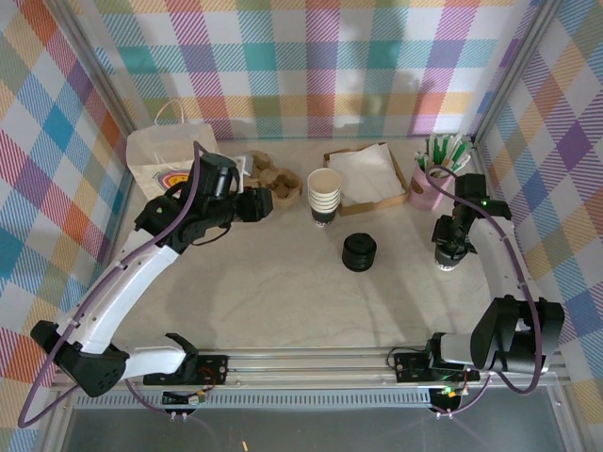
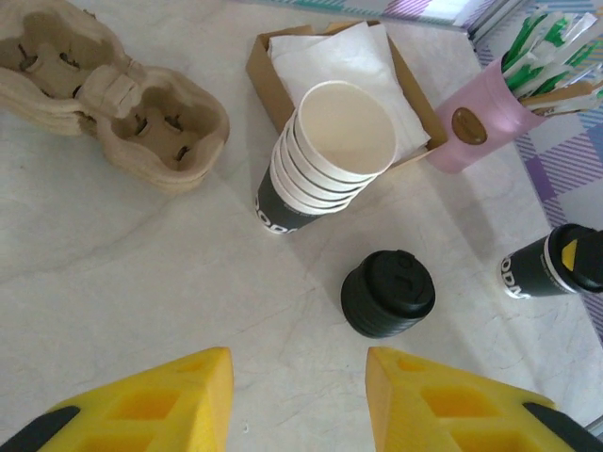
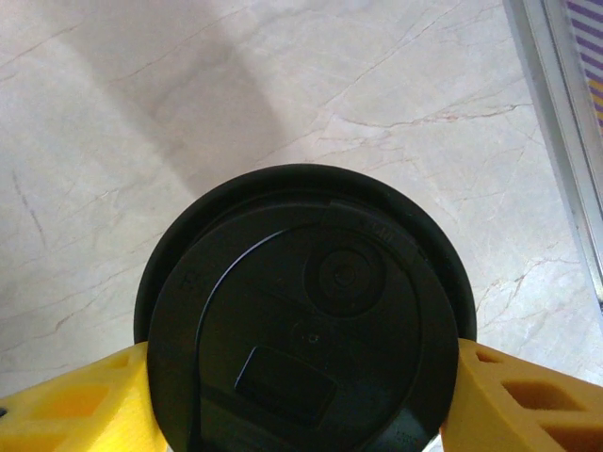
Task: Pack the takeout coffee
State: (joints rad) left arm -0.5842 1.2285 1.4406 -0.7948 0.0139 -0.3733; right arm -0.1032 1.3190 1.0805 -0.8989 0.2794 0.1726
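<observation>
Takeout coffee point(image 3: 306, 320), cup body beneath lid

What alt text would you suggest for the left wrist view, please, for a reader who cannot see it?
Looking down past the left gripper, open and empty, at a pale table: a stack of black lids sits nearest, behind it a stack of cream cups, cardboard cup carriers at left. The takeout coffee is at the far right edge.

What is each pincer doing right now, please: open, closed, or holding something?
Left pincer: open, holding nothing.
Right pincer: closed on the takeout coffee.
</observation>
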